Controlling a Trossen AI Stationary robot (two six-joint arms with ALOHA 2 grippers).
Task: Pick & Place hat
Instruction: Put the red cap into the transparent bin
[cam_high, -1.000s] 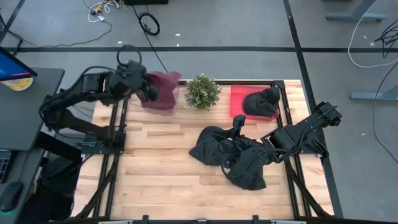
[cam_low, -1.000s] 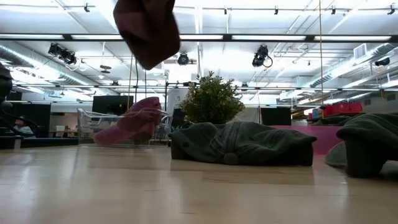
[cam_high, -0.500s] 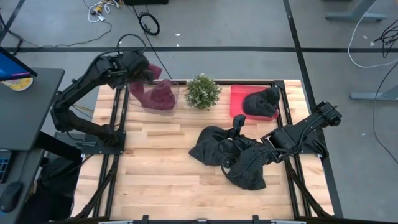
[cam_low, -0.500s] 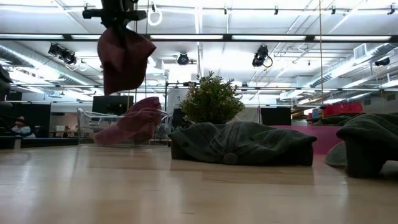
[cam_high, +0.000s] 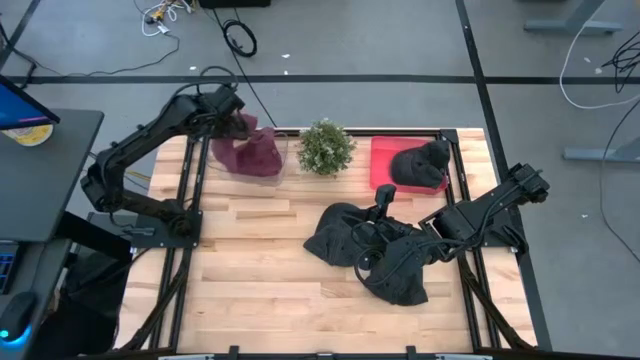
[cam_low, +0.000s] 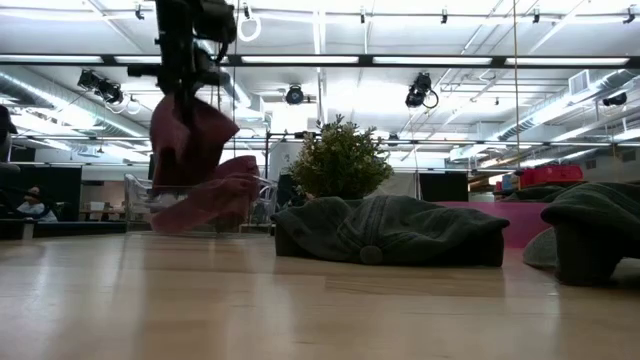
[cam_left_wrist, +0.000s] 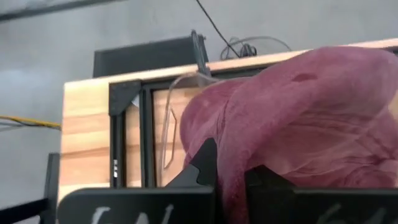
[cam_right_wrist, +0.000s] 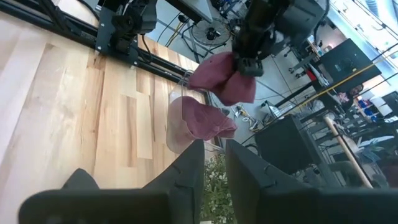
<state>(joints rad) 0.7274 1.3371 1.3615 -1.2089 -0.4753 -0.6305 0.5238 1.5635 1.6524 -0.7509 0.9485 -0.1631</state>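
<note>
The left hand (cam_high: 232, 122) hangs over the clear bin (cam_high: 258, 158), its fingers clamped on a maroon hat (cam_low: 188, 140) that dangles straight down — its lower edge is at the bin's rim in the low view, meeting a second maroon hat (cam_low: 215, 195) that already lies inside. In the left wrist view the held cloth bulges between the two dark fingers (cam_left_wrist: 202, 165).

Just beside the bin, toward the right arm, stands a small potted plant (cam_high: 325, 147), and past it a red tray (cam_high: 381, 160) carries a dark hat (cam_high: 421, 163). Farther from the bin, in the middle of the wooden counter (cam_high: 250, 270), lie two more dark hats (cam_high: 345, 232) — the right hand (cam_high: 378, 215) is held high above them, its fingers narrow with a small gap and holding nothing.
</note>
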